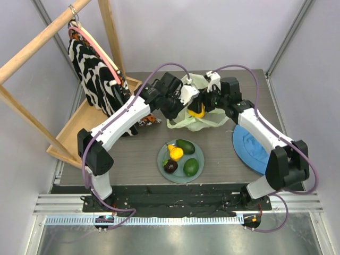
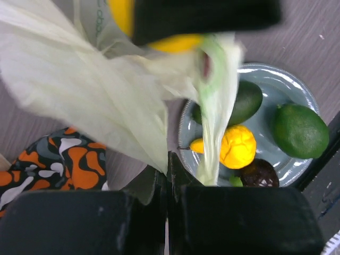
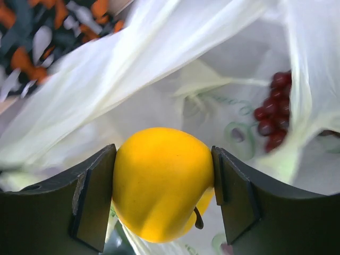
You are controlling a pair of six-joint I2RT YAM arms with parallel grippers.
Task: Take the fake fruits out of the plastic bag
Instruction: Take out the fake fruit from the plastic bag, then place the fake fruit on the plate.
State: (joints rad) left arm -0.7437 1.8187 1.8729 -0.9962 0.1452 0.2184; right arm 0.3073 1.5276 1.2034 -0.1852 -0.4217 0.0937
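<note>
Upper centre of frame: right fingers (image 3: 93, 204) pinch yellow fruit (image 3: 159, 180) amid plastic bag (image 2: 79, 90) folds; left fingers (image 2: 79, 223) pressed together on bag film. Fruit likely smooth, rigid, light: hold across widest part; bag flimsy

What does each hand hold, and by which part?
The right hand clamps the yellow fruit by its sides; the left hand pinches a fold of the plastic bag.

Gray plate (image 1: 180, 178) centre, blue hat (image 1: 247, 149) right, wooden rack (image 1: 37, 41) left.
</note>
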